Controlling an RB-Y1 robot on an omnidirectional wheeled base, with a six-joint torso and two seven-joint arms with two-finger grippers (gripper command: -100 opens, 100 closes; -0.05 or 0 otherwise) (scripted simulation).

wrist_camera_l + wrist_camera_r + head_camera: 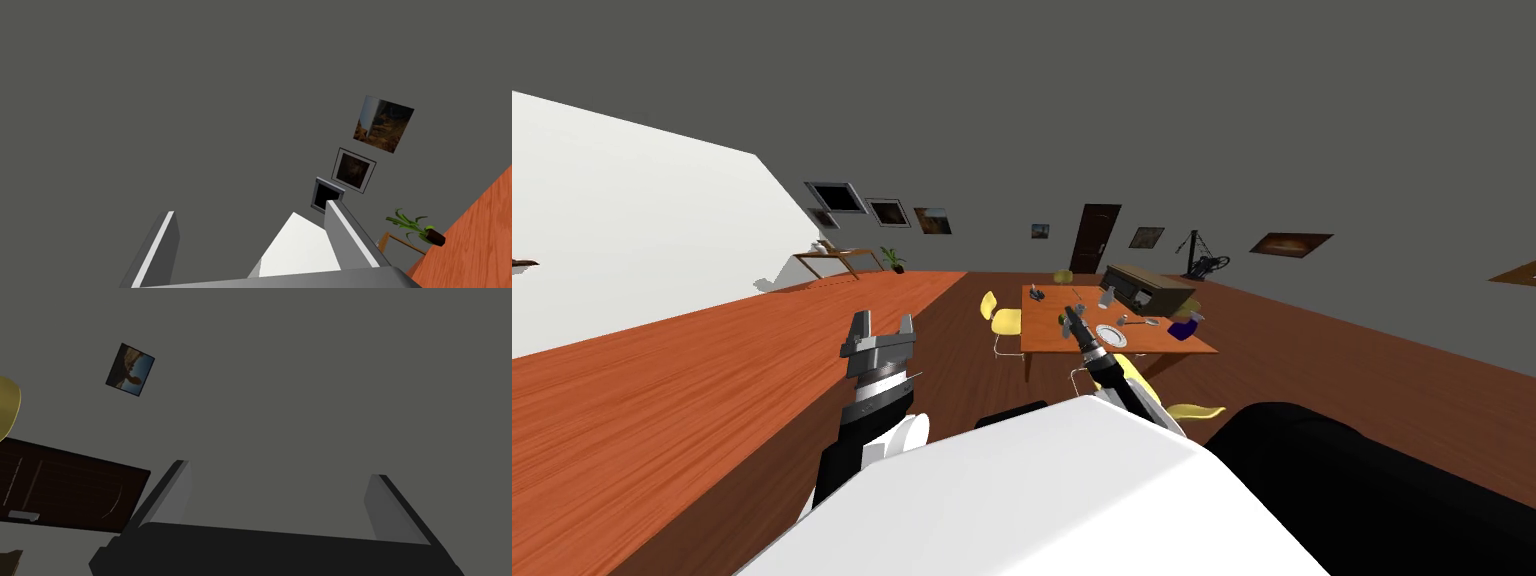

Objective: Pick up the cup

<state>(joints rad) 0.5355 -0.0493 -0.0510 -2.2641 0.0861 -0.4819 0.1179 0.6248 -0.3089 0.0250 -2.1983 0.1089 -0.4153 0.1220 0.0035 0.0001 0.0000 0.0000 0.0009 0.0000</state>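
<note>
Two grippers are up in front of me, and both are empty. The left gripper [884,320] is nearest, raised over the wooden floor [662,400] with its fingers [162,245] spread wide. I judge it is simply parked there, since nothing on that side is for it. The right gripper [1075,314] reaches further forward on a stretched arm, its fingers [172,493] also apart with nothing between them. I take this to be the arm meant for the grasp, because it points toward the one table [1042,335]. It looks short of the things there, though I cannot tell how far short. On the table I count one white plate [1110,336] near the front and one spoon-like piece [1140,321] just beyond it. There is also one blue thing [1182,328] toward the right edge, one small dark thing [1036,294] at the far left, and one large dark box [1147,288] at the far right corner. The cup [1106,298], as I take it, is one of the two small grey things near the right gripper's tip, left of the upright pale grey jug; it is too small to be sure. Standing off to the left, it probably calls for no reach over the plate. At least three yellow chairs [1002,320] stand close around the table, which narrows the way in. One dark door [1094,238] is in the wall behind.
</note>
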